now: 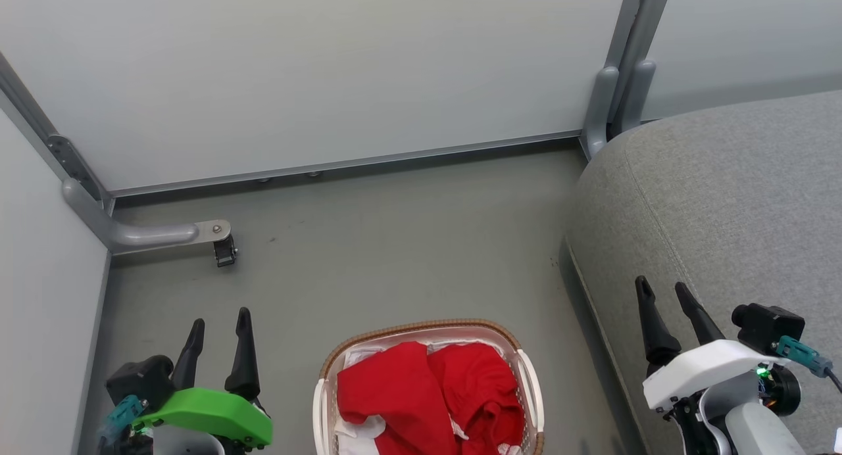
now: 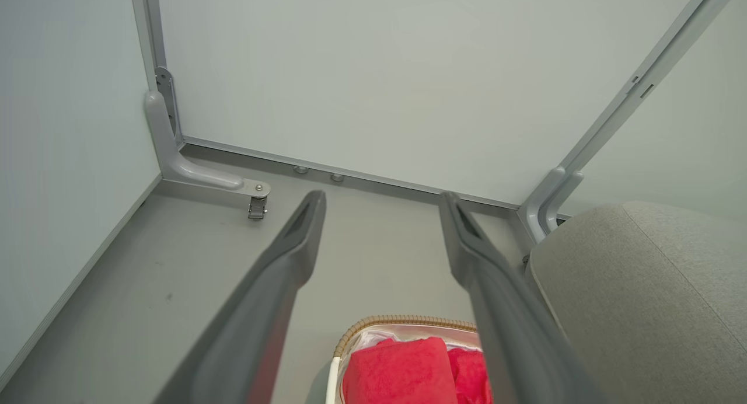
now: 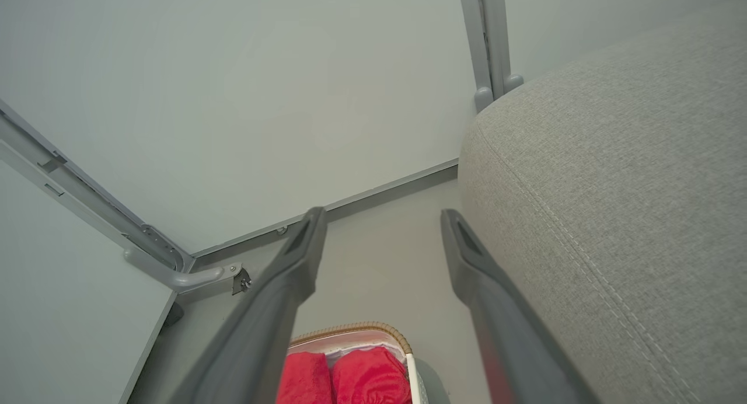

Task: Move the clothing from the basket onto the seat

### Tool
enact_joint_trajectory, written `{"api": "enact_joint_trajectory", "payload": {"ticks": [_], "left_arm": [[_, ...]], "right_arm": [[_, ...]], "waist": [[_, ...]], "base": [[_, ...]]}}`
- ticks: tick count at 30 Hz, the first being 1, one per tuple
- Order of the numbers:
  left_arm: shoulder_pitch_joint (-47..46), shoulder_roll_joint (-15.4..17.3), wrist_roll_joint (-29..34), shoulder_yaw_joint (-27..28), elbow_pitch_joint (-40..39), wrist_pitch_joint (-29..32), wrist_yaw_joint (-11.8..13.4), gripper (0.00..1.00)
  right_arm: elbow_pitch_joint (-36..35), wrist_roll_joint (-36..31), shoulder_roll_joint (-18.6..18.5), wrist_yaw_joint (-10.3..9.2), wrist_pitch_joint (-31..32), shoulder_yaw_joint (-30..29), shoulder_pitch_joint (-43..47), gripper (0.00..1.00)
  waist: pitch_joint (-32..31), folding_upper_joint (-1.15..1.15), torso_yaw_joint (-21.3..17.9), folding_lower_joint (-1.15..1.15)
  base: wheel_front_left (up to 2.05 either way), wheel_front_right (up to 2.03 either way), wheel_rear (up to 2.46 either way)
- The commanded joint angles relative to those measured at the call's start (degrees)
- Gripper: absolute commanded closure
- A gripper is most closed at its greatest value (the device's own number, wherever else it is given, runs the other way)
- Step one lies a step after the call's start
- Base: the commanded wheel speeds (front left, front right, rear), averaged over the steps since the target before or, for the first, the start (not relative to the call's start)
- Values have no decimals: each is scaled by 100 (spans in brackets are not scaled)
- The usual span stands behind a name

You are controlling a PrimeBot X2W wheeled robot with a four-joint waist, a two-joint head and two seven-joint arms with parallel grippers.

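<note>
Bright red clothing (image 1: 427, 392) lies piled in the cream-white basket (image 1: 427, 328) with its brown woven rim, on the floor at the bottom middle of the head view. The grey seat (image 1: 723, 198) fills the right side, close beside the basket. My left gripper (image 1: 220, 320) stands open to the left of the basket with nothing between its fingers. Over the seat's front edge my right gripper (image 1: 661, 289) is open and holds nothing. The left wrist view has the clothing (image 2: 402, 372), basket (image 2: 397, 322) and seat (image 2: 642, 287); the right wrist view has the clothing (image 3: 344, 378), basket (image 3: 350, 329) and seat (image 3: 613, 170).
Pale partition walls (image 1: 316, 73) close off the back and left. A grey metal foot with a small castor (image 1: 223, 250) juts onto the floor at the left corner. Another upright post (image 1: 612, 100) stands by the seat's far corner. Bare grey floor (image 1: 395, 244) lies beyond the basket.
</note>
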Motion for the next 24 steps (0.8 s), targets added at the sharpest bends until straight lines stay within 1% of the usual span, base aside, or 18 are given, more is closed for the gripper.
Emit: {"api": "enact_joint_trajectory", "payload": {"ticks": [1,12,24], "left_arm": [[-50,62,156,-18,-20,-61,-20,0],[-153,82,683,-109,55,-205,-22,0],[33,20,1144,-6,174,-349,-22,0]], "right_arm": [[2,-178,-38,1,-58,11,-125,0],[200,-811,-57,1,-201,32,-263,0],[389,-1409,35,1,-346,-57,-121,0]], "waist": [[3,0,0,0],[0,0,8,0],[-20,0,29,0]], "base": [[0,0,0],[0,0,0],[0,0,0]]}}
